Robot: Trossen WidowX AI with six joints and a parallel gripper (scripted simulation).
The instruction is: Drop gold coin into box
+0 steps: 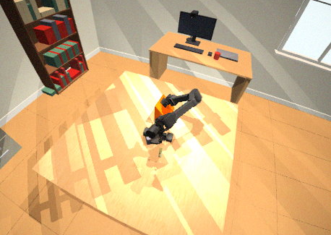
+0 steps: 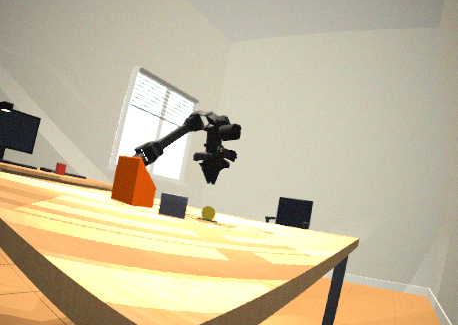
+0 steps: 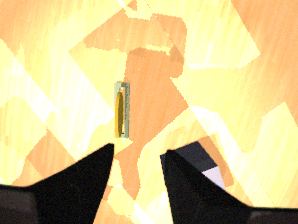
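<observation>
Occlusion / crop notes

Wrist: box (image 3: pixel 192 156) partly behind gripper finger, slot not visible. Top: box (image 1: pixel 148 141) mostly under arm (image 1: pixel 178 110); coin (image 1: pixel 160 152) tiny, blurry.

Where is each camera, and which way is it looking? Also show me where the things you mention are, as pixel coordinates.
Top: high up, looking slantwise down at the table (image 1: pixel 119 189) (image 2: pixel 165 276), desk and bookshelf; the whole arm (image 1: pixel 178 110) (image 2: pixel 175 135) shows.
Exterior: low, near a table corner, looking across and slightly up at the wall and window; the arm shows from the side.
Wrist: by the pincer (image 2: pixel 211 182) (image 3: pixel 140 152), looking down at the coin (image 2: pixel 208 213) (image 3: pixel 119 114); only the pincer's two fingers show.
Top and exterior share the orange block (image 1: pixel 164 109) (image 2: pixel 131 182) and red mug (image 1: pixel 217 56) (image 2: pixel 60 169).
</observation>
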